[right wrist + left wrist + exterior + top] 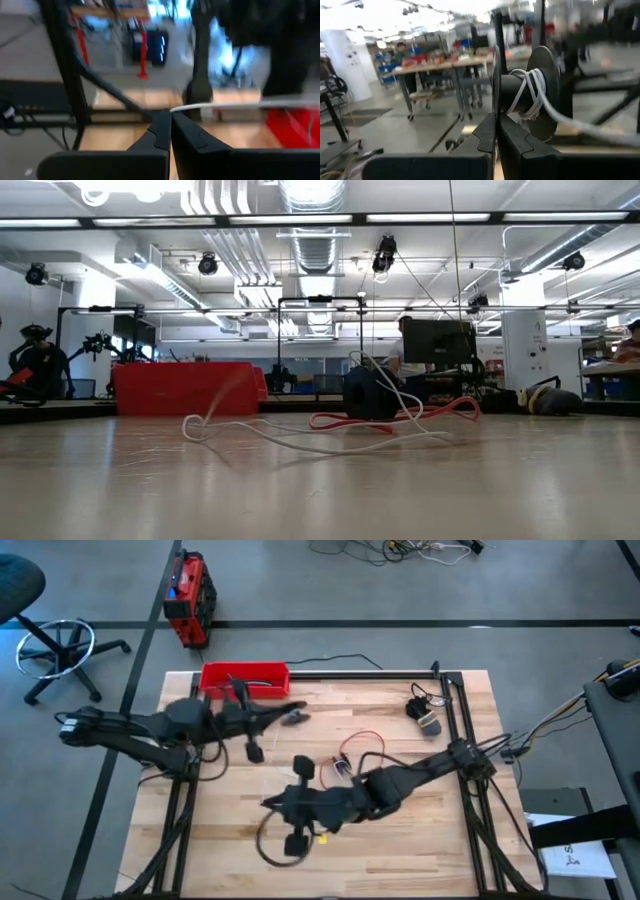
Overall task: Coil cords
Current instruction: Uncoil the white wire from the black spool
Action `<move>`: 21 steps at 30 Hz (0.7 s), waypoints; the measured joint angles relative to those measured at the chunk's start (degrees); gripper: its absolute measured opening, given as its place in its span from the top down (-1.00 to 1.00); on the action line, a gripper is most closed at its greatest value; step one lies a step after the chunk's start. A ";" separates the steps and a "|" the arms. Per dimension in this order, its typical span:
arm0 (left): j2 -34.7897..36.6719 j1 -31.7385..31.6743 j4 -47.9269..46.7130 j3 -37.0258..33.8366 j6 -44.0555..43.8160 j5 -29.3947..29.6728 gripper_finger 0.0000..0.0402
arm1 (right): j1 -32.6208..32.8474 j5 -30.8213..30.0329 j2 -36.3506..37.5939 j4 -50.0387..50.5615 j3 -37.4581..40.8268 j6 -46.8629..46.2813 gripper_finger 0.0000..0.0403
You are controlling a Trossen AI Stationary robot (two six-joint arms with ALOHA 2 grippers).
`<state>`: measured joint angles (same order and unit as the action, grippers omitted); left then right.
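White cord (570, 120) strung between both grippers, spool end at left

Left gripper (496, 131) clamped on black disc spool (544, 90) near red tray (245, 677); right gripper (170, 131) pinched shut on cord at table centre; red cord (400, 418) slack on table beyond; long axis left-to-right

On the pale wooden table (400, 830) there are two thin floppy cords: one white cord (300, 435) and one red cord (400, 420). One black double-disc spool (540, 90) shows, with white cord wound round its core. One red rectangular plastic tray (245, 677) sits at the table's far edge. Two dark arms reach over the top, each with one tool: the left tool (496, 127) and the right tool (170, 125).
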<state>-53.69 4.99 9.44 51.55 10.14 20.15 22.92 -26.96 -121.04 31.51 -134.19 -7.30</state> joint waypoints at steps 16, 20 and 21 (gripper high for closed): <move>-8.09 8.93 0.90 -7.04 21.46 18.40 1.00 | 8.98 -23.60 11.74 29.16 -0.76 -4.65 1.00; -7.98 13.80 2.87 -7.65 27.80 22.07 1.00 | 9.22 -21.92 10.68 44.39 -0.33 -21.56 1.00; -7.96 14.91 3.58 -7.65 29.36 22.29 1.00 | 9.22 -20.90 9.96 47.63 -0.10 -25.04 1.00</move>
<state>-61.65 19.90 13.02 43.90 39.49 42.43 32.14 -47.86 -111.08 79.14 -134.29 -32.34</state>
